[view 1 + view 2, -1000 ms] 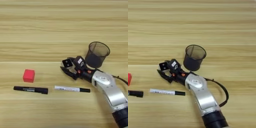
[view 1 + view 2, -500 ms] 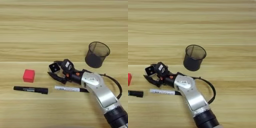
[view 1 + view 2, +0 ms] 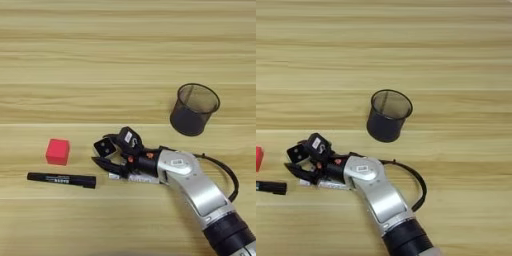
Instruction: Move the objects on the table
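Note:
A small red cube (image 3: 57,151) sits at the left of the table (image 3: 125,60). Just in front of it lies a slim all-black marker (image 3: 61,179), pointing left to right. My right gripper (image 3: 103,155) hovers a short way right of the cube, fingers pointing left and part shut around a black block with pale dots. Its lower finger (image 3: 102,164) is over the left end of a white-barrelled marker (image 3: 142,178), most of which is hidden under the gripper and forearm. In the right eye view the cube (image 3: 258,157) is cut off by the left edge.
A dark mesh cup (image 3: 194,109) stands upright behind and to the right of the gripper. The silver forearm (image 3: 197,187) with a black cable runs from the bottom right corner across the front of the table.
The gripper has swept left from beside the mesh cup to above the white-barrelled marker's left end, closer to the cube. The cube, both markers and the cup stayed put.

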Robot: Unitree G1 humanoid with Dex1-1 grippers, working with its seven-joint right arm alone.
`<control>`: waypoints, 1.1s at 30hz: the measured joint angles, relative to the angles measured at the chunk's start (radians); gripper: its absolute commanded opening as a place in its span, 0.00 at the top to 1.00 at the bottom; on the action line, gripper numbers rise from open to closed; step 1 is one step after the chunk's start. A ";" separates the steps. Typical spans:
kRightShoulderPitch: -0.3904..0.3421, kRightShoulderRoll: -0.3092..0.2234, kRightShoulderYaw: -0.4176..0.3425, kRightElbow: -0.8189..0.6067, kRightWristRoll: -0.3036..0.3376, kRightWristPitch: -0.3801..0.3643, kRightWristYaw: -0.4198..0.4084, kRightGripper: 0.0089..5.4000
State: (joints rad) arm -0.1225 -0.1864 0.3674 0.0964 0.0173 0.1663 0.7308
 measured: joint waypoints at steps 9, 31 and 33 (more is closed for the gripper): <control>-0.009 0.003 0.008 0.009 0.000 0.000 0.009 0.27; -0.067 0.013 -0.075 -0.059 0.046 -0.072 0.021 0.01; -0.086 0.007 -0.103 -0.088 0.067 -0.087 0.027 0.01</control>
State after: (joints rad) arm -0.2087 -0.1798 0.2643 0.0083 0.0843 0.0794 0.7581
